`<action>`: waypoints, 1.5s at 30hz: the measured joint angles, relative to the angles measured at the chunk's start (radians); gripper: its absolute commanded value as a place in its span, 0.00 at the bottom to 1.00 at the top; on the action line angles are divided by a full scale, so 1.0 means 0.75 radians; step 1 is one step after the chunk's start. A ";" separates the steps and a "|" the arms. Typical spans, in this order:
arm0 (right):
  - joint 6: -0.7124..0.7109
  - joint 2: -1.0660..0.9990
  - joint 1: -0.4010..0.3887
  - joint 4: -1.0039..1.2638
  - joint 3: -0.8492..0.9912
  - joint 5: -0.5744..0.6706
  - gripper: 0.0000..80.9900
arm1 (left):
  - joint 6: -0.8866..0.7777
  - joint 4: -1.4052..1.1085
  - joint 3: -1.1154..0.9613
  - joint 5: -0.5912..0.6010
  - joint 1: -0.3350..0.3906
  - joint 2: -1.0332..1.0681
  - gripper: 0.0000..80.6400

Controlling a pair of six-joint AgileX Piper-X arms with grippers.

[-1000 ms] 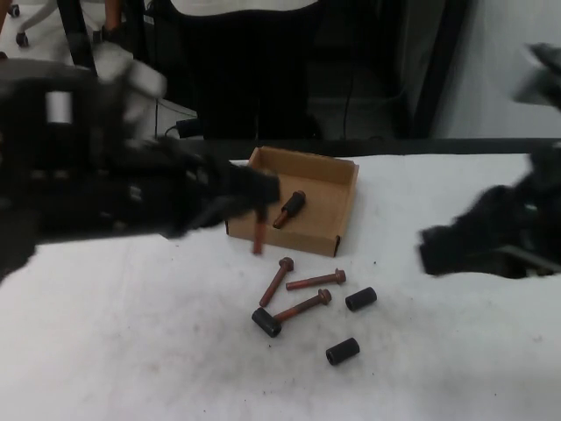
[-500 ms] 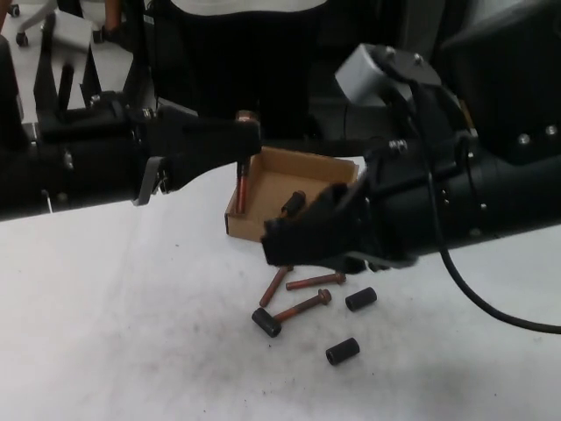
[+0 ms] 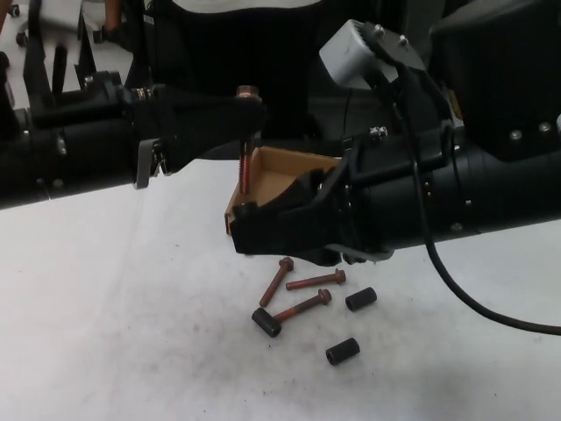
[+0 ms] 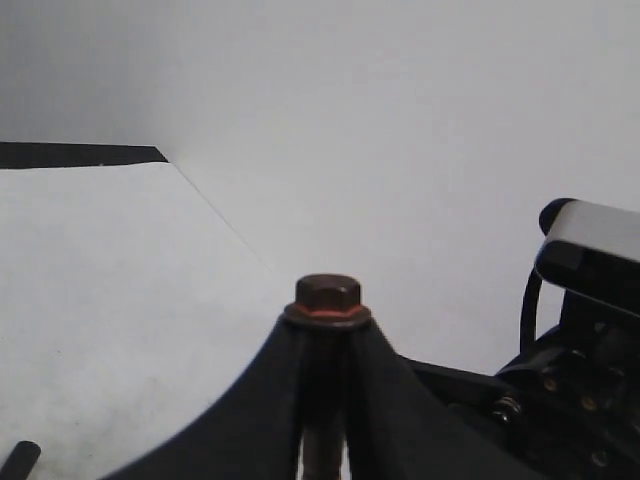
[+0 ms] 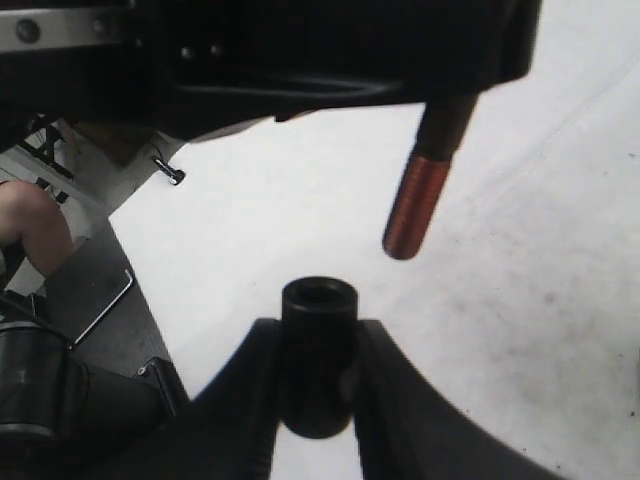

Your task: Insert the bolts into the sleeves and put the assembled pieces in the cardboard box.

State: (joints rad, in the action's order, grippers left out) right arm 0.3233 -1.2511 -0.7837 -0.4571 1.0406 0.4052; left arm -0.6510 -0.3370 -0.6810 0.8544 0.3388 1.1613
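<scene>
My left gripper (image 3: 249, 121) is shut on a copper-coloured bolt (image 3: 244, 167), held upright, head up, above the near left corner of the cardboard box (image 3: 282, 169). In the left wrist view the bolt head (image 4: 327, 297) sticks out above the closed fingers (image 4: 262, 400). My right gripper (image 3: 246, 221) is shut on a black sleeve (image 5: 319, 305), held upright with its bore facing up. The bolt's threaded tip (image 5: 412, 212) hangs just above the sleeve and a little to one side, not touching it. The right arm hides most of the box's inside.
On the white bench lie two loose bolts (image 3: 277, 280) (image 3: 316, 281), a third bolt (image 3: 304, 305) with a sleeve (image 3: 266, 322) at its end, and two loose sleeves (image 3: 360, 299) (image 3: 343, 352). Both arms cross above the bench's middle.
The right arm has swung left with its sleeve, coming under the bolt. The left arm has lifted the bolt slightly, and it stays upright.
</scene>
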 measured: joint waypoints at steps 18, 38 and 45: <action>0.013 -0.024 0.000 0.042 0.000 -0.062 0.00 | -0.054 -0.005 0.002 0.000 0.000 -0.029 0.01; 0.080 -0.024 -0.003 0.089 0.000 -0.130 0.00 | -0.054 -0.001 0.005 0.000 0.000 -0.029 0.01; 0.100 -0.024 -0.006 0.095 0.000 -0.169 0.00 | -0.054 0.001 0.005 -0.003 0.000 -0.029 0.01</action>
State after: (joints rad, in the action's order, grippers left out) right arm 0.3981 -1.2694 -0.7882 -0.3855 1.0406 0.2788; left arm -0.6918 -0.3361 -0.6770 0.8521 0.3388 1.1399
